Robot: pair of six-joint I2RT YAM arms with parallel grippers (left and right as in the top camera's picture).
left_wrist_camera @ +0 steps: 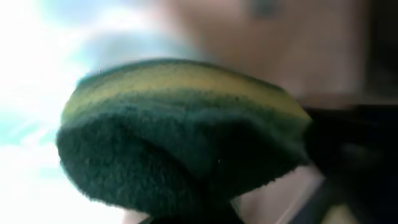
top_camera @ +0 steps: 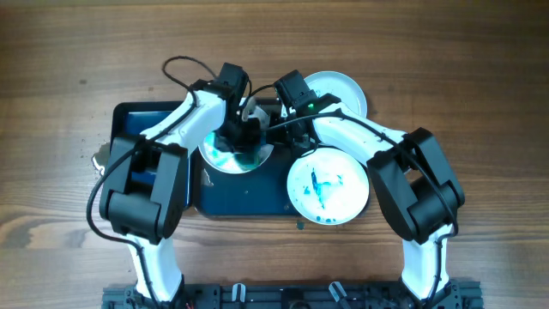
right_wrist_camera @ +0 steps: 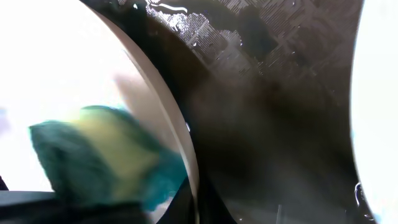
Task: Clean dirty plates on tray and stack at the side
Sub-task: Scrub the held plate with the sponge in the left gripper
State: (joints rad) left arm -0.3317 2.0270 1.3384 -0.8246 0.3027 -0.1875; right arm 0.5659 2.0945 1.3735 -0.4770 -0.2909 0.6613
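Okay, count: three white plates, one dark tray (top_camera: 244, 199), one sponge. Overhead, the left plate (top_camera: 225, 159), teal-smeared, and the right plate (top_camera: 328, 184), blue-marked, sit on the tray. The far plate (top_camera: 343, 90) is at the tray's far right corner, mostly on the wooden surface (top_camera: 480, 69). The left fingers (top_camera: 236, 133) are over the left plate, clamped on the green-yellow sponge (left_wrist_camera: 186, 137). Both wrist views show it close up. The right fingers (top_camera: 281, 127) are near that plate's rim; they're together. Only the right wrist view shows the tray is wet.
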